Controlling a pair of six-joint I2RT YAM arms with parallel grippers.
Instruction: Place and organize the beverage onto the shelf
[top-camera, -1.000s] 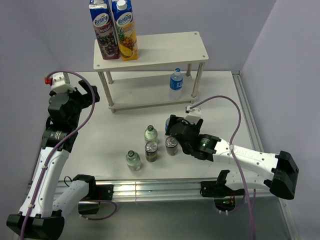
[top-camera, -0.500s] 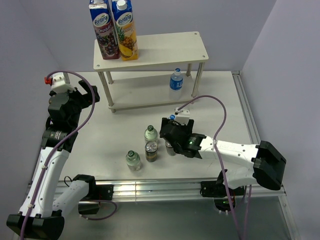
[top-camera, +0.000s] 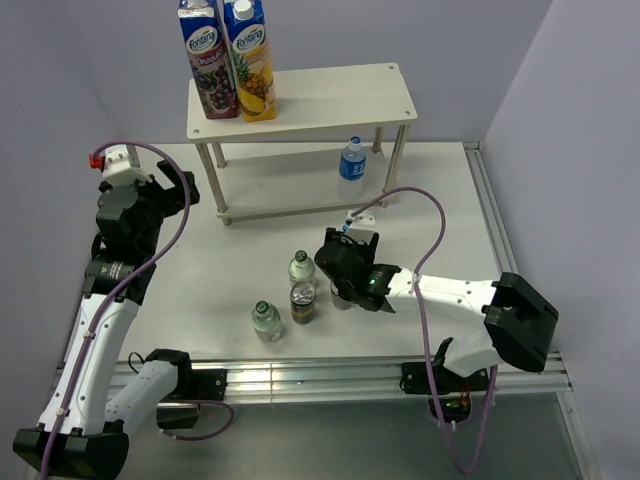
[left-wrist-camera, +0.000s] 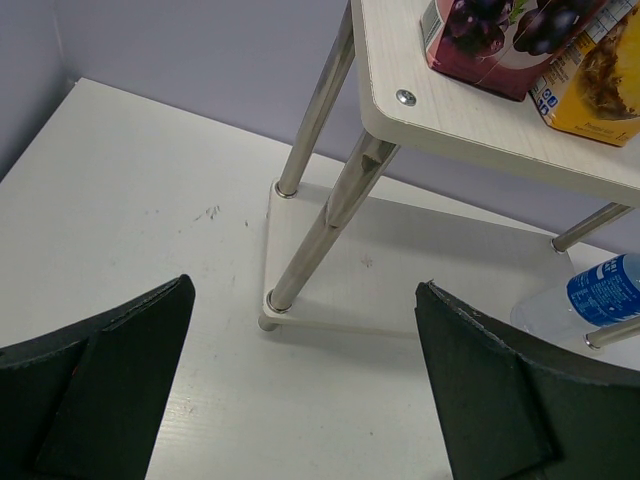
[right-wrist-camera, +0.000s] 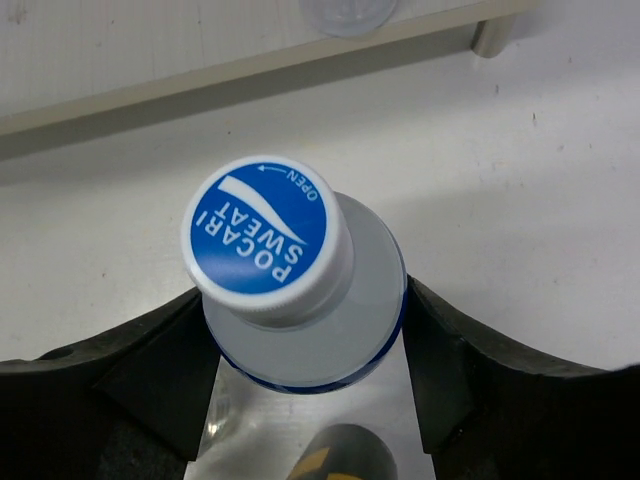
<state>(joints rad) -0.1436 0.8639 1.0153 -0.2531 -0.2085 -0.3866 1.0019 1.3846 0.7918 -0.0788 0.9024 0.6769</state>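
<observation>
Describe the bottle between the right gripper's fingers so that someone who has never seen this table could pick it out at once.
On the table, in front of the shelf, small drinks cluster by the right gripper. The bottle stands between its fingers, right of a green-capped bottle and a can. Alone there, it has a blue cap reading Pocari Sweat.

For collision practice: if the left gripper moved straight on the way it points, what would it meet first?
Likely the shelf's near-left leg, centred ahead of the left gripper; depth is uncertain.
</observation>
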